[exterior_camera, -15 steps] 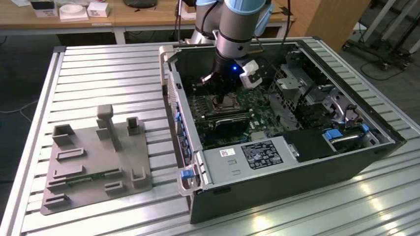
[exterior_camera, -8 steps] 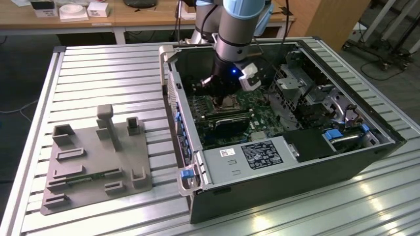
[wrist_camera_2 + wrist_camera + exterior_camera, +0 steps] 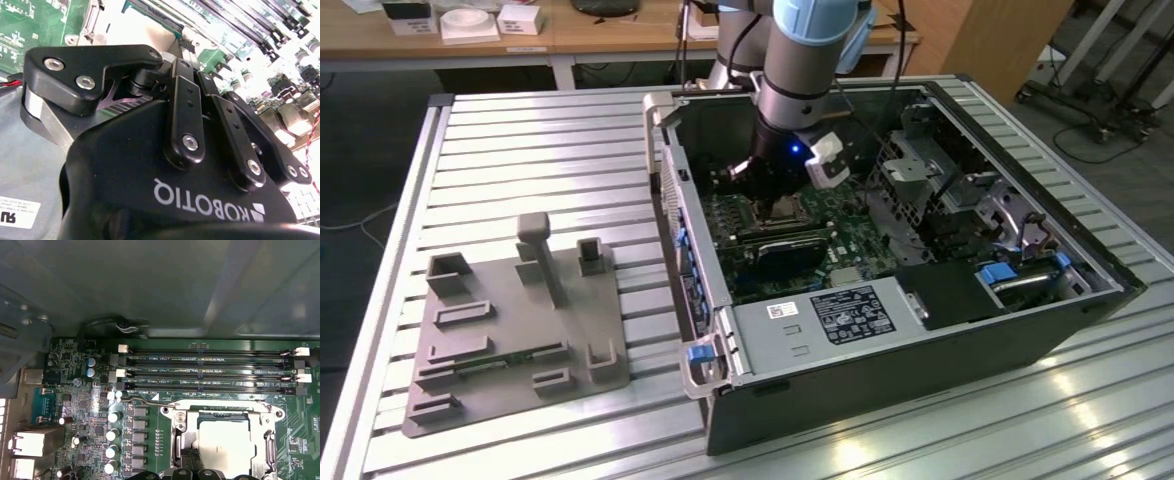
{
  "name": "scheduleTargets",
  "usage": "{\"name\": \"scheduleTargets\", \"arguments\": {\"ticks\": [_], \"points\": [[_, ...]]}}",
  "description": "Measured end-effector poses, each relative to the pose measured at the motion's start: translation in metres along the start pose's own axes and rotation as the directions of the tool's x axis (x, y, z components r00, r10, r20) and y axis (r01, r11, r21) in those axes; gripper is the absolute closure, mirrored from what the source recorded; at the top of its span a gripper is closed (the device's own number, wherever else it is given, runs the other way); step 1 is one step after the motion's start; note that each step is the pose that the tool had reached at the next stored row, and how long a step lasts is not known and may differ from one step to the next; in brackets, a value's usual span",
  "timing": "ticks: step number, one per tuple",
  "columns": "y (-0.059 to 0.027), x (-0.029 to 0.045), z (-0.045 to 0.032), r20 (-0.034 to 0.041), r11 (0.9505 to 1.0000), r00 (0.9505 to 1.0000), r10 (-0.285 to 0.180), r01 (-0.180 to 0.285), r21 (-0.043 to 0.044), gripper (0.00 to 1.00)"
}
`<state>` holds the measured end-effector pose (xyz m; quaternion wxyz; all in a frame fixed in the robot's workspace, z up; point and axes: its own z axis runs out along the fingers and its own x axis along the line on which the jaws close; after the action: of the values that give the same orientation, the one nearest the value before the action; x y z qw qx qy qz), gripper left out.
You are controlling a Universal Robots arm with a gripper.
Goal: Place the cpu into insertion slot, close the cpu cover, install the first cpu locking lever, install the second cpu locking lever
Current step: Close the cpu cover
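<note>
The cpu (image 3: 225,442), a beige-silver square, lies in the insertion slot (image 3: 186,440) on the green board. The silver cpu cover (image 3: 226,411) lies flat around it as a frame. A thin wire locking lever (image 3: 200,401) runs along the socket's edge beside the memory slots. My gripper (image 3: 192,467) is shut with nothing held, its black tips at the socket's edge next to the cpu. In the second wrist view the gripper (image 3: 167,62) points at the pale cpu (image 3: 150,32). In the exterior view the gripper (image 3: 778,205) reaches down into the open computer case (image 3: 907,340).
Long black memory slots (image 3: 210,372) lie beside the socket, and a row of capacitors (image 3: 114,435) on another side. A grey box with a white label (image 3: 834,320) fills the case's near end. A grey fixture plate (image 3: 520,330) lies on the slatted table at the exterior view's left.
</note>
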<state>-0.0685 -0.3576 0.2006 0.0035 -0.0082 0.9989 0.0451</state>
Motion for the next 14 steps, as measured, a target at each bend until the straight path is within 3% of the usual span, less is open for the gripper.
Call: {"name": "scheduleTargets", "arguments": {"ticks": [7,14], "points": [[-0.0002,0.0000,0.0018,-0.0010,1.0000,1.0000,-0.010,0.010,-0.0008,0.90],[0.0003,-0.0001,-0.0032,-0.0013,0.9999,0.9999,-0.016,0.016,-0.0032,0.90]]}}
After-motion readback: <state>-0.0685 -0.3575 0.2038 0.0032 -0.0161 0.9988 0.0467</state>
